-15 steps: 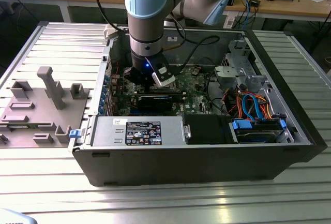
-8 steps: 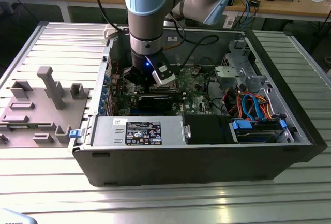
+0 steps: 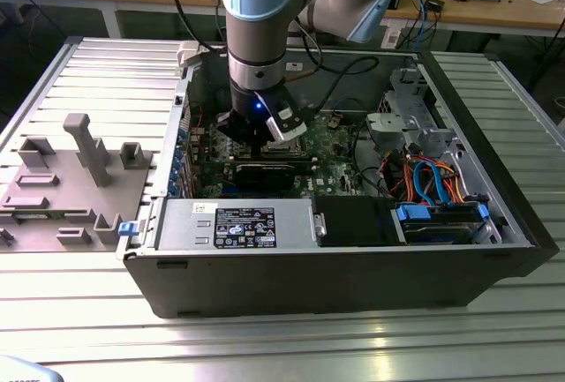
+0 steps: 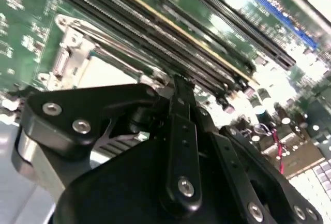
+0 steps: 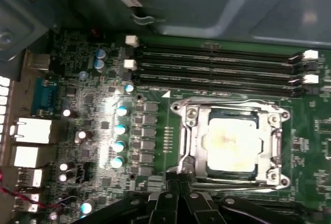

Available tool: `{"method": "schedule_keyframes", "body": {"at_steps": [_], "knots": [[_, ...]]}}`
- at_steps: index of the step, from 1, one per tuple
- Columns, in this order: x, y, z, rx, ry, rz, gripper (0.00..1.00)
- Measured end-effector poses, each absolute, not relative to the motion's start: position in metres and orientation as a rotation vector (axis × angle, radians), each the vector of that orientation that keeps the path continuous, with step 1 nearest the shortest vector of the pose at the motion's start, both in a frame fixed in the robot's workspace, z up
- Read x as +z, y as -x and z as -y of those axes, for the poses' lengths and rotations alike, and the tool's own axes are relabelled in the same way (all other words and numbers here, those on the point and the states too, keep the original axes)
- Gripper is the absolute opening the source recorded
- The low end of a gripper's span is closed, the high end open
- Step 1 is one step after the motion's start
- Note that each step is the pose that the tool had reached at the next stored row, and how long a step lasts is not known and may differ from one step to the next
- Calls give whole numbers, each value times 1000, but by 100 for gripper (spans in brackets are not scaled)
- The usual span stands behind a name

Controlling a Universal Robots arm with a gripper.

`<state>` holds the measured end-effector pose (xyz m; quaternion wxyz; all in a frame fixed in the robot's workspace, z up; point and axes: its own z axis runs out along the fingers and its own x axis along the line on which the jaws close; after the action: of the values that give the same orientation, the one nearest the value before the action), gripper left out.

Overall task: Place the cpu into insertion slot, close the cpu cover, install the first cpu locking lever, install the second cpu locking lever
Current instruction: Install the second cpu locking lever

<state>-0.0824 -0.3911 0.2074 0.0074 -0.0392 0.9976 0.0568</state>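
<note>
Hovering low over the board, my tool, fingers pressed together and empty, sits just beside the cover edge, with the cpu seated under it.

No print can be read. A black label with white marks sits on the power supply at the case's near side, its writing illegible.

Shiny silvery metal cpu cover frames the dull metal-topped cpu; hand matt black.
</note>
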Motion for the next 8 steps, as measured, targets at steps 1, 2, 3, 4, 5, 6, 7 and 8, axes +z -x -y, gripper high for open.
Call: {"method": "schedule_keyframes", "body": {"at_steps": [1,2,3,4,5,6,7,8], "knots": [[208,79,391,178,123,-3120,11],[208,73,390,178,123,-3122,11],[208,68,389,178,123,-3123,11],[208,64,389,178,122,-3126,11],[208,57,387,179,123,-3128,11],[208,54,386,179,122,-3130,11],[208,50,385,179,122,-3131,11],[208,49,384,179,122,-3131,11]]}}
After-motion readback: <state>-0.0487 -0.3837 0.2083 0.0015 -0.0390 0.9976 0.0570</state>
